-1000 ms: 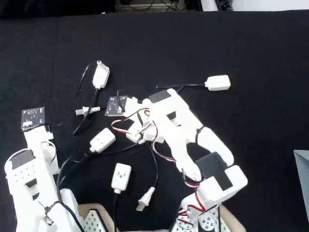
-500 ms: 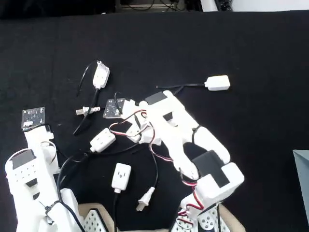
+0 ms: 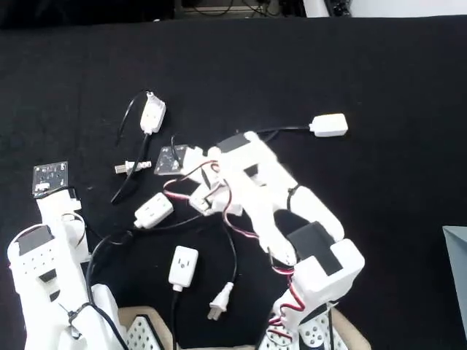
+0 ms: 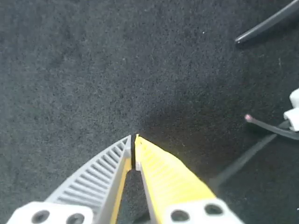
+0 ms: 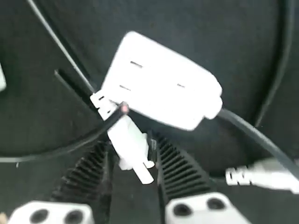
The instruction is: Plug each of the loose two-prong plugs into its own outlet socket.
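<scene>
a white two-prong plug (image 5: 130, 148) is clamped between the fingers of the right gripper (image 5: 133, 140). its cable end is held at one corner of a white outlet socket (image 5: 161, 93), which lies on the black table (image 3: 379, 73). the socket's slots are seen on its upper face, while the plug meets the body at its edge, so the prongs are judged not to be seated. whether the plug touches the casing cannot be told.

misalignment is judged the main risk. if the plug is pushed from this angle, the cable end would be driven against the casing. the light, unanchored socket would then be shoved across the cloth rather than entered. the plug could also be twisted in the grip, as only a narrow part of it is held. the socket's own cable (image 5: 254, 134) could be dragged along and disturb its neighbours.

the left gripper (image 4: 134, 144) is pressed together on nothing over bare cloth, well apart from the socket, so no bracing is given. a second plug (image 3: 125, 168) and a third plug (image 3: 217, 302) are left lying loose.
</scene>
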